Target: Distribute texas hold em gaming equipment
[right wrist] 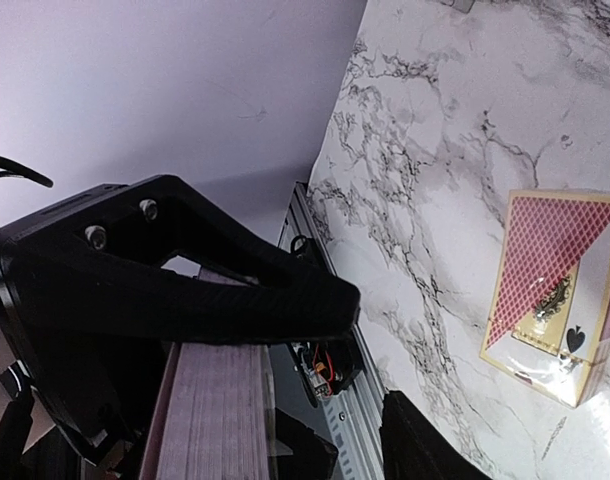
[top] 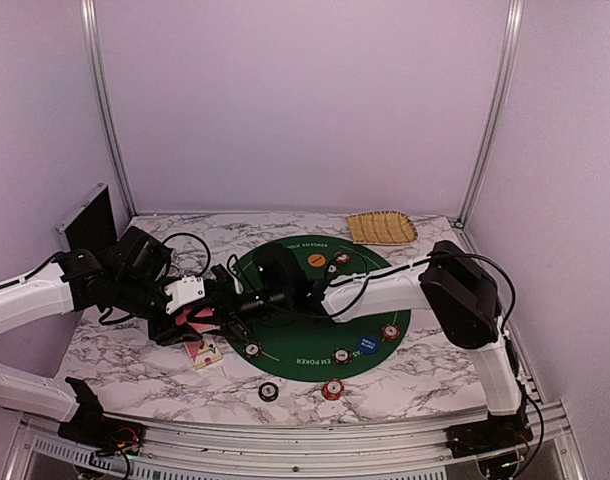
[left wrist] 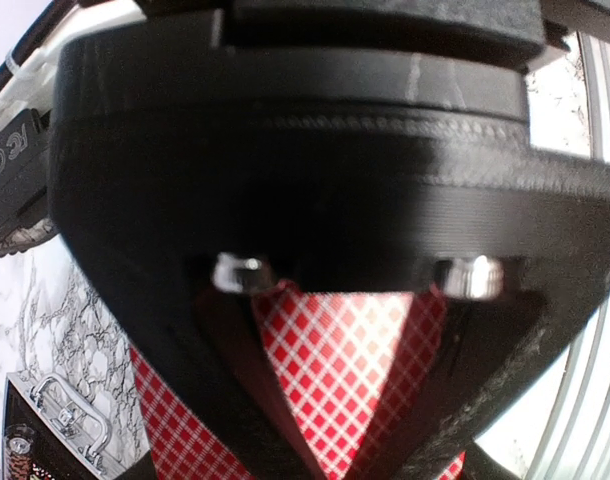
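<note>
My left gripper is shut on a deck of red-backed playing cards well above the marble table, left of the green mat. In the left wrist view the red-checked card backs fill the gap between the fingers. My right gripper reaches across the mat to the deck and stands open. The stack's edge lies under its upper finger. Poker chips and a blue button lie on and near the mat.
A card box lies on the marble below the grippers, also in the right wrist view as the card box. A tan woven tray sits at the back right. A black case stands at the far left. An orange button lies on the mat's far side.
</note>
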Tool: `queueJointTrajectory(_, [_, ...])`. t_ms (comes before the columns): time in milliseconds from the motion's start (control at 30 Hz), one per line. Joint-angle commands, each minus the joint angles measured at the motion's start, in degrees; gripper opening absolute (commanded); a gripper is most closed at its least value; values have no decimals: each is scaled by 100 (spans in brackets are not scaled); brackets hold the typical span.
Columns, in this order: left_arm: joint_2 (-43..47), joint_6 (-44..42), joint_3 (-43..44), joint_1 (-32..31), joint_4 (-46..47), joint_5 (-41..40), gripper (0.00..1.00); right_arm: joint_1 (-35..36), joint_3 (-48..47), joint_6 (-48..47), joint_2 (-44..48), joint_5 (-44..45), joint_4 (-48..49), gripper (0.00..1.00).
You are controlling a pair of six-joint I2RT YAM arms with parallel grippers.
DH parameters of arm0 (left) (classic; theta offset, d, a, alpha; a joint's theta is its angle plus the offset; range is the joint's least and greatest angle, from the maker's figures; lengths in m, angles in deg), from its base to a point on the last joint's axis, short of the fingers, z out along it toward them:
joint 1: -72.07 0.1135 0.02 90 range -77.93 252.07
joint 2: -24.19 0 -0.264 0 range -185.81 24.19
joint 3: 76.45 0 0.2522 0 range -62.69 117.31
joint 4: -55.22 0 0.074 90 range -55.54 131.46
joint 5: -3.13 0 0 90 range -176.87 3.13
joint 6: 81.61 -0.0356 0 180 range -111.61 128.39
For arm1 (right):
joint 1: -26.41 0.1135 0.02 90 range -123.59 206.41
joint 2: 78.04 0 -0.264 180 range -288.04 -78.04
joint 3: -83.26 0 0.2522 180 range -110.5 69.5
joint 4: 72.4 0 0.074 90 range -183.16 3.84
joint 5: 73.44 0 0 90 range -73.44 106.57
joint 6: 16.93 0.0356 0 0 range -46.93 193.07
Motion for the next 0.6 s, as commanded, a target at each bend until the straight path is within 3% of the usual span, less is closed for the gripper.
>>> queueJointTrajectory(0, [40,-6,114,14,-78,174,39,-110,-3,-226,272,296,-426,53])
queueJointTrajectory(400, [103,85,12,14,-120,201,33,-153,204,-354,484,349,-515,50])
queueJointTrajectory(567, [71,143,14,14,-150,227,33,-141,177,-280,398,266,-426,55])
